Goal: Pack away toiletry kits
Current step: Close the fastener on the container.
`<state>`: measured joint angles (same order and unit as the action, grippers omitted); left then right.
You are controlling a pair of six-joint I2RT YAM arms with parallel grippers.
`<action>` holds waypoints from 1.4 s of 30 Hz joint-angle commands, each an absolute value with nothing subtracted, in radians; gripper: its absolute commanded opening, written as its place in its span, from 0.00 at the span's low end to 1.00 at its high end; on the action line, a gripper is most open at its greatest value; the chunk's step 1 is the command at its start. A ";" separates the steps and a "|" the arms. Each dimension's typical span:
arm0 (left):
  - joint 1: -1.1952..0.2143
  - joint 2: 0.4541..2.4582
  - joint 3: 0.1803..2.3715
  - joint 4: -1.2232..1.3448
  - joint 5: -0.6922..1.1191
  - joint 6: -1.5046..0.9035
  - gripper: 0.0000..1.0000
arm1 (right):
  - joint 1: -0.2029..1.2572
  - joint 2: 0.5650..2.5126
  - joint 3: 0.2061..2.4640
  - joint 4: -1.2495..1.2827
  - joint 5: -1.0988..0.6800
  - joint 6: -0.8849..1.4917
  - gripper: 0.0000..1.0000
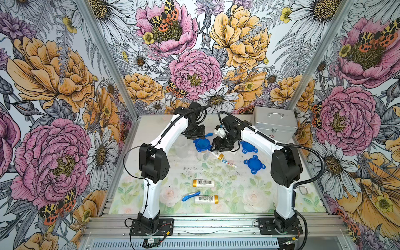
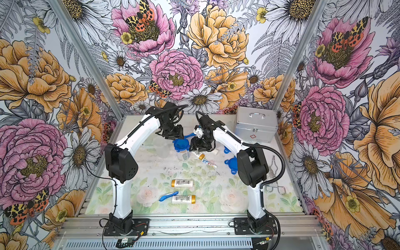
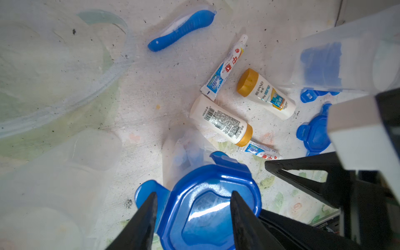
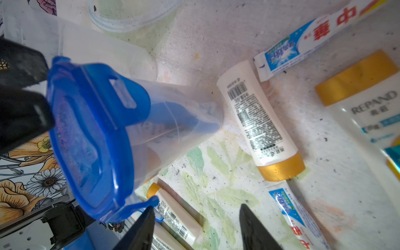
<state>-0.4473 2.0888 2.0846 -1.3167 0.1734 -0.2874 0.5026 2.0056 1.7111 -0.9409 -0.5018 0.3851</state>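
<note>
- The left gripper (image 3: 193,192) hangs just above the blue lid (image 3: 212,207); its jaws stand apart and hold nothing; one finger is over a side tab, the other near the lid's opposite rim
- That lid sits on the mouth of a clear cup (image 4: 184,112), which stands toward the back of the table (image 1: 249,194), near its middle; a blue shape shows through the cup wall in the right wrist view
- The right gripper (image 4: 197,206) is well above the table just beside the cup; its jaws are wide and empty
- A gold-capped bottle (image 1: 217,154) lies beside the cup; a toothpaste tube (image 1: 229,163) lies with one end at the bottle's cap
- A second bottle (image 1: 203,183) and a third bottle (image 1: 206,199) lie nearer the front; a blue toothbrush (image 1: 191,196) lies just beside the third
- Two loose lids (image 1: 249,147) lie to the right, apart from any cup
- Empty clear cups (image 1: 181,149) stand to the left of the lidded one
- A silver case (image 1: 275,122) sits shut at the back right
</note>
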 commanded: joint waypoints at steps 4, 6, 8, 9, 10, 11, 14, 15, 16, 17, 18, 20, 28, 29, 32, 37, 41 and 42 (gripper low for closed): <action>-0.448 2.055 2.036 -1.307 0.228 -0.295 0.61 | 0.506 2.047 1.734 -0.896 -0.505 0.409 0.62; -0.446 2.046 2.013 -1.286 0.254 -0.308 0.62 | 0.505 2.051 1.735 -0.891 -0.508 0.411 0.62; -0.443 2.034 1.988 -1.258 0.285 -0.330 0.62 | 0.503 2.052 1.736 -0.886 -0.508 0.413 0.61; -0.442 2.029 1.978 -1.248 0.299 -0.339 0.62 | 0.503 2.054 1.736 -0.883 -0.509 0.413 0.62; -0.441 2.025 1.970 -1.240 0.312 -0.348 0.62 | 0.503 2.056 1.736 -0.878 -0.511 0.415 0.61; -0.442 2.022 1.961 -1.231 0.323 -0.356 0.62 | 0.504 2.058 1.738 -0.874 -0.514 0.417 0.62; -0.442 2.015 1.930 -1.200 0.369 -0.383 0.62 | 0.504 2.072 1.747 -0.861 -0.521 0.423 0.61; -0.440 2.012 1.918 -1.189 0.381 -0.395 0.63 | 0.504 2.076 1.751 -0.859 -0.523 0.423 0.61; -0.440 2.009 1.905 -1.177 0.392 -0.405 0.63 | 0.504 2.080 1.756 -0.857 -0.525 0.425 0.61; -0.441 2.002 1.895 -1.166 0.399 -0.415 0.63 | 0.503 2.084 1.762 -0.855 -0.528 0.425 0.62; -0.440 1.999 1.888 -1.159 0.403 -0.423 0.63 | 0.503 2.087 1.763 -0.853 -0.528 0.425 0.61; -0.440 1.992 1.871 -1.147 0.412 -0.437 0.64 | 0.503 2.091 1.764 -0.850 -0.530 0.427 0.61; -0.438 1.962 1.806 -1.102 0.438 -0.479 0.65 | 0.503 2.091 1.753 -0.839 -0.532 0.426 0.61; -0.438 1.959 1.800 -1.096 0.440 -0.487 0.65 | 0.503 2.091 1.750 -0.838 -0.532 0.428 0.61; -0.436 1.953 1.794 -1.089 0.433 -0.497 0.66 | 0.503 2.085 1.742 -0.836 -0.532 0.428 0.61; -0.420 1.941 1.784 -1.090 0.389 -0.500 0.70 | 0.503 2.072 1.720 -0.833 -0.527 0.427 0.61; -0.402 1.924 1.778 -1.092 0.349 -0.495 0.75 | 0.502 2.062 1.707 -0.831 -0.526 0.426 0.61; -0.398 1.921 1.778 -1.092 0.345 -0.494 0.76 | 0.503 2.059 1.702 -0.831 -0.525 0.428 0.61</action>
<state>-0.4129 1.9659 1.7893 -1.1130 0.3748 -0.4843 0.4931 2.0857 1.7180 -0.8639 -0.5121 0.4255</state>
